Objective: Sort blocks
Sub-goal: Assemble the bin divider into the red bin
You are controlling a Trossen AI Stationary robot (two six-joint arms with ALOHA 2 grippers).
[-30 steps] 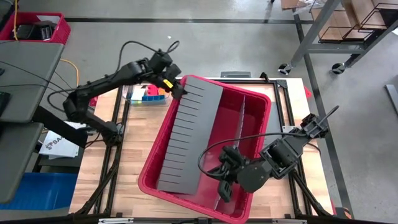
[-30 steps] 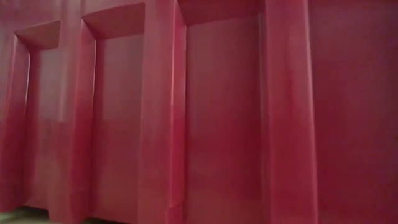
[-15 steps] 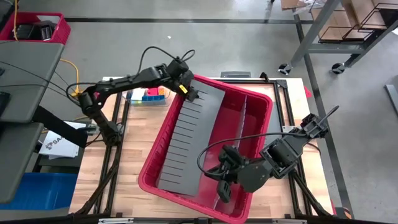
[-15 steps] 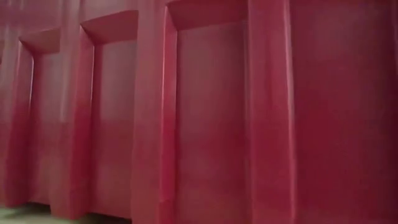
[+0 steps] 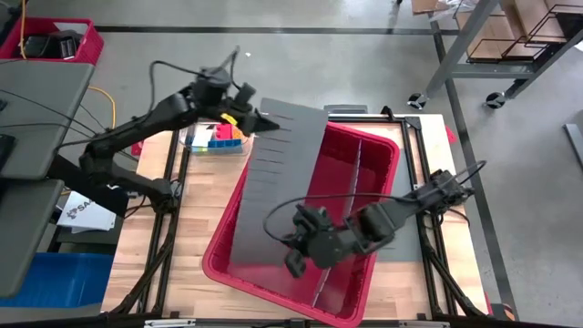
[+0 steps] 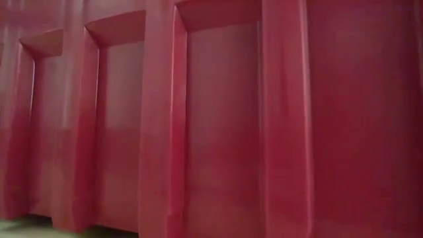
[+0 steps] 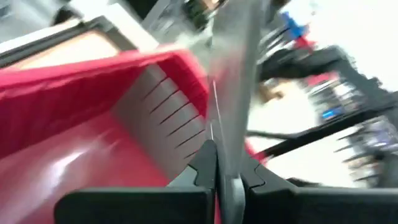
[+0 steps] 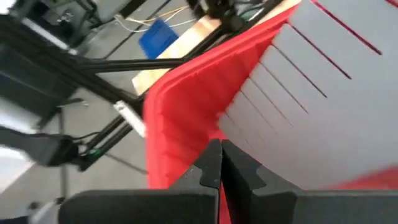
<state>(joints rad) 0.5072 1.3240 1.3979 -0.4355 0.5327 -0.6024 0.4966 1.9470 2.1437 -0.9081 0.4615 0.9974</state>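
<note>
2 dark arms, black cables, yellow mark nr wrist

**Bin and divider crowd the middle**

The red bin fills most of the tabletop, and the grey slotted divider sheet slants across its left half, covering the floor there. The blocks sit just beyond the bin's far-left corner, hemmed by the left arm. Bare wood lies open along the left side.

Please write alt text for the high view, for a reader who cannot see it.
The left hand is shut on the far edge of a grey slotted divider sheet leaning in a red bin. The right hand, shut, is over the bin's near part. Coloured blocks lie beside the bin.
</note>
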